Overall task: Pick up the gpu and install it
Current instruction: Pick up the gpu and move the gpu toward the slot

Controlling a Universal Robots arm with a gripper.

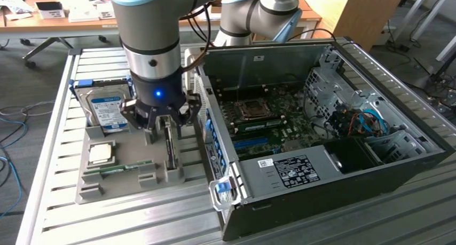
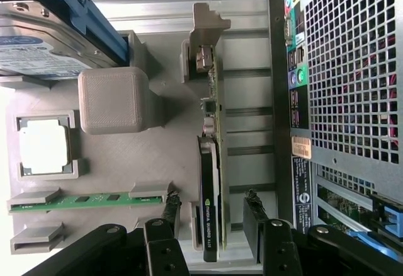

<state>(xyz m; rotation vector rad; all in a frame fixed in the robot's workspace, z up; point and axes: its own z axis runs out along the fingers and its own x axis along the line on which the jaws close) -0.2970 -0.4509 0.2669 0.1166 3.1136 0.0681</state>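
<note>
The gpu [image 1: 171, 146] stands on its edge in a slot of the grey holder tray [image 1: 121, 183], beside the open computer case. In the wrist view the gpu [image 2: 210, 181] is a thin dark card with a black fan housing and a grey bracket at its far end. My gripper [image 1: 162, 126] hangs right over it, pointing down. In the wrist view the gripper [image 2: 211, 207] is open and straddles the card. One black fingertip [image 2: 170, 208] stands on each side of the card, with a gap to it on both sides. Nothing is held.
The tray also carries a silver hard drive [image 1: 107, 103], a CPU [image 1: 100, 153] and a green memory stick [image 1: 117, 168]. The open computer case [image 1: 342, 202] lies at the exterior view's right with its motherboard [image 1: 260, 119] exposed. Its perforated rear panel [image 2: 346, 68] is close beside the gpu.
</note>
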